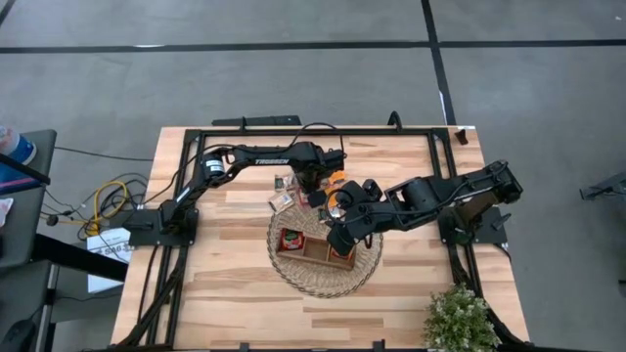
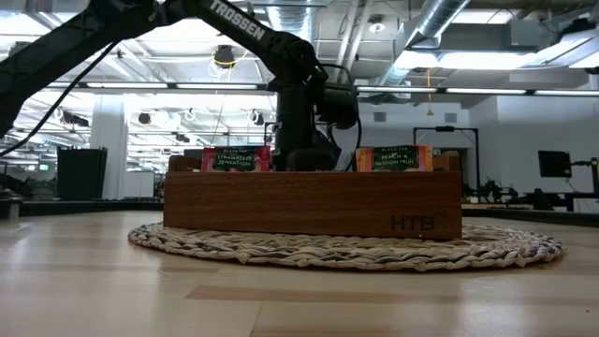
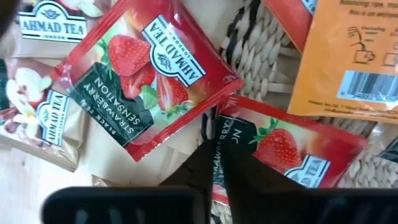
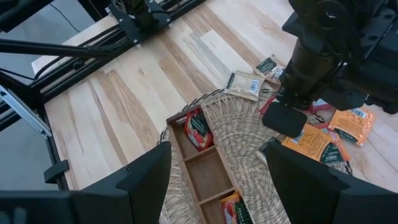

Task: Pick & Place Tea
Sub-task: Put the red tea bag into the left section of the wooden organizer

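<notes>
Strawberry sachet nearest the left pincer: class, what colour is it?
Red, with a dark green label patch; the sachet shows best in the left wrist view.

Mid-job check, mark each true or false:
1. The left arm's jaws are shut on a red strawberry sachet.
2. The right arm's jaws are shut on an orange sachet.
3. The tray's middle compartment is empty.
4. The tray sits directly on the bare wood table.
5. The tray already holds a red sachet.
1. True. The left gripper pinches the red strawberry sachet.
2. False. The right gripper hangs open over the tray, holding nothing.
3. True.
4. False. It rests on the wicker mat.
5. True: a red sachet in the tray fills one end compartment.
</notes>
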Available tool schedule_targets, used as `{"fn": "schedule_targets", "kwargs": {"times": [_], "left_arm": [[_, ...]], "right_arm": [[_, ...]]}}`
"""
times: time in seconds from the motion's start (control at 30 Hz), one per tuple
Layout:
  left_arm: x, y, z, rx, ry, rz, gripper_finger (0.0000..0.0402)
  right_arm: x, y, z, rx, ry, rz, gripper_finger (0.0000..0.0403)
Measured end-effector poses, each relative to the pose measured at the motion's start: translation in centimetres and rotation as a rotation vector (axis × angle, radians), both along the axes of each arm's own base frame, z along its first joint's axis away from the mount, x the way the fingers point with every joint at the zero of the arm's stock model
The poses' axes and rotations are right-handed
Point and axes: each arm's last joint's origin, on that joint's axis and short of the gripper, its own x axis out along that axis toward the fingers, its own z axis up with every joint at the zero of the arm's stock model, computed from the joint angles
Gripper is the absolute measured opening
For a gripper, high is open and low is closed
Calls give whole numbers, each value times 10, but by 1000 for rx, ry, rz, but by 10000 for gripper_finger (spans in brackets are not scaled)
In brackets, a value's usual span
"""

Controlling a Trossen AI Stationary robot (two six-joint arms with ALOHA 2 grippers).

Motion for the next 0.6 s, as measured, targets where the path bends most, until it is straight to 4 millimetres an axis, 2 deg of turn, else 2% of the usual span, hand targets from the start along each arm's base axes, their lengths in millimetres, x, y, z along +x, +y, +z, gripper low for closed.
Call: {"fn": "schedule_targets", "kwargs": {"times": [0.1,0.37,0.6], "left_arm": [[-1,0,0,13,18,1,2],[-7,-2,1,35,94,-32,0],[-12,-5,24,71,69,-45,0]], "right_arm": [[0,0,0,0,0,0,255],[0,0,0,-2,0,0,255],[0,0,0,-3,1,1,255]]}}
